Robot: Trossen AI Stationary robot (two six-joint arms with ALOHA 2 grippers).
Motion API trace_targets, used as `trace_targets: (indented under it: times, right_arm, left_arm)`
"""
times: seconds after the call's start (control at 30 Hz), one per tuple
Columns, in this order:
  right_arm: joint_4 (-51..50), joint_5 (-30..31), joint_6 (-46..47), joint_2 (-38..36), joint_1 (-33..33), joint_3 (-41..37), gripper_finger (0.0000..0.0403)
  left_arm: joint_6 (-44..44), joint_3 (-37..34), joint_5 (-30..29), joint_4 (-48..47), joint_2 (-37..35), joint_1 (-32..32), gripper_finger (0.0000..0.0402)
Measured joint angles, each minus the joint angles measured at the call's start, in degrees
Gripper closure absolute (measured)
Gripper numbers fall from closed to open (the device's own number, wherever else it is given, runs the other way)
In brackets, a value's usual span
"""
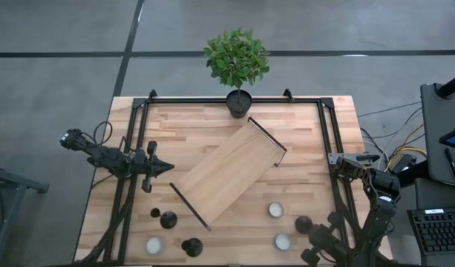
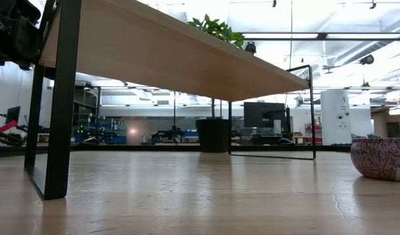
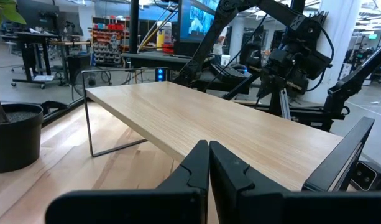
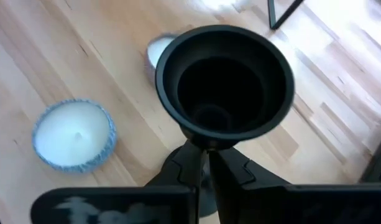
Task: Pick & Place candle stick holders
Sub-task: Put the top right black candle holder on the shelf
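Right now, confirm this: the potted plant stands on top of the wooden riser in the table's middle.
Wrong. The potted plant stands on the table itself at its far edge, beyond the wooden riser, not on it. The high view shows it.

Left end effector [image 3: 209,163] fingers pressed together, right end effector [image 4: 209,163] likewise closed

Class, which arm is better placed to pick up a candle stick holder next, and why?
Right. Its gripper sits right at a candle stick holder, filling its wrist view; the left gripper faces the wooden riser.
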Motion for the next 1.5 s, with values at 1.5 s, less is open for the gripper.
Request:
trace_targets:
  times: [1.5]
  right_arm:
    - [36.4,-2.1,-84.1,-36.5,-60.9,-2.3,0.0385]
  left_arm:
    - [0.0,0.0,0.0,0.0,0.0,0.0,0.0392]
